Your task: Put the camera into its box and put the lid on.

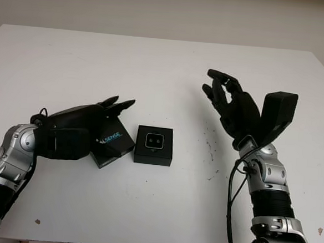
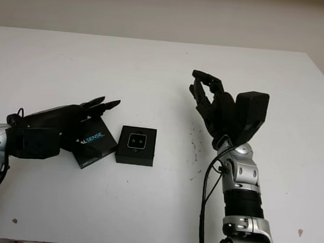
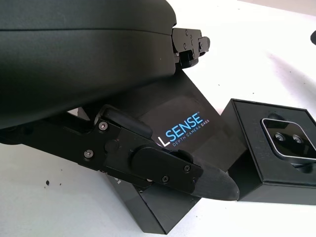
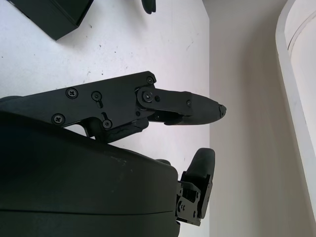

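Observation:
The small silver-rimmed camera [image 1: 153,139] lies inside its open black box [image 1: 153,156] at the table's middle, lens side up; the same camera [image 3: 289,140] appears in the left wrist view. Just left of the box the black lid [image 1: 115,141] lies slightly askew, with "SENSE" printed on it [image 3: 182,123]. My left hand [image 1: 114,110] is open, low over the lid's left part, its fingers reaching past the lid's far edge and the thumb [image 3: 197,175] along its near side. My right hand [image 1: 224,93] is open, raised above the table to the right of the box.
The white table [image 1: 154,71] carries a scatter of dark specks [image 1: 209,144] between the box and my right arm. A black cable [image 1: 232,187] hangs beside the right forearm. The table's front edge runs close to both arms.

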Tool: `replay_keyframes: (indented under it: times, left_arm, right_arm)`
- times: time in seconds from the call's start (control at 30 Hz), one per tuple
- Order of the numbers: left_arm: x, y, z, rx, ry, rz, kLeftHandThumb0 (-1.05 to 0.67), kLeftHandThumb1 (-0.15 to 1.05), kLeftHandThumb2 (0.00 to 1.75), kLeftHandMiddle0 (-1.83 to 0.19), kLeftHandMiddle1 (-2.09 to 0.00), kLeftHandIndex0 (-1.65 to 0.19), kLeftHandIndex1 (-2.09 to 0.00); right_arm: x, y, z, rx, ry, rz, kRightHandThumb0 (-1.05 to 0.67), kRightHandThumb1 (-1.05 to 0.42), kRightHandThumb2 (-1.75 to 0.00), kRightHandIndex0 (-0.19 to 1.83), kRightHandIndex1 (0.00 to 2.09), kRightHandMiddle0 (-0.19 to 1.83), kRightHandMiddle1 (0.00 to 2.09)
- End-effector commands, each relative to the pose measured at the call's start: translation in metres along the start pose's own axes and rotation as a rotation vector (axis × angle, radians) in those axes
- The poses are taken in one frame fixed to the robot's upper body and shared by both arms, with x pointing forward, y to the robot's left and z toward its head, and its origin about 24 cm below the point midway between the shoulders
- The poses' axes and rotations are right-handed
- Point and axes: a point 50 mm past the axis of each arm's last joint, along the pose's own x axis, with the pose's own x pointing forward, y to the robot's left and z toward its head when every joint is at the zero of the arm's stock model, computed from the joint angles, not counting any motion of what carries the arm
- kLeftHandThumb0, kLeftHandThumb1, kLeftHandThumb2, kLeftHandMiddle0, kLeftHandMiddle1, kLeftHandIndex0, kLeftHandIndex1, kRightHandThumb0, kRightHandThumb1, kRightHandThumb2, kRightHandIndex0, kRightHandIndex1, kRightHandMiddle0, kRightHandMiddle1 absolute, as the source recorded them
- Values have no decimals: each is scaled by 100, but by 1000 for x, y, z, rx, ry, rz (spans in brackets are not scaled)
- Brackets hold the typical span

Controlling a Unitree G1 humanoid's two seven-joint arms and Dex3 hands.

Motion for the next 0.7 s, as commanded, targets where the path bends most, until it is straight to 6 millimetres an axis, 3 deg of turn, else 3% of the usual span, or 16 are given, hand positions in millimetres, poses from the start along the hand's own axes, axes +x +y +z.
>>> replay_keyframes:
  times: [0.0, 0.2, 0.5, 0.67]
  left_arm:
    - [0, -6, 1, 2, -12, -29, -78, 88, 5, 9, -5, 11, -5]
    - [-2, -5, 4, 15, -36, -30, -81, 89, 6, 9, -5, 11, -5]
    - [-7, 11, 6, 72, 8, 89, -87, 104, 9, 11, -5, 16, -5]
    - [-17, 26, 13, 105, 33, 283, -82, 105, 25, 12, -5, 15, -5]
  right_arm:
    - [0, -3, 2, -12, 0, -10, -56, -105, -43, 14, 31, -19, 131]
    - [0, -1, 0, -22, 11, -15, -55, -105, -43, 16, 29, -19, 135]
    - [0, -1, -2, -9, 22, -24, -54, -105, -40, 20, 27, -19, 150]
    - [-1, -1, -3, -33, 26, -10, -55, -105, -39, 22, 27, -17, 185]
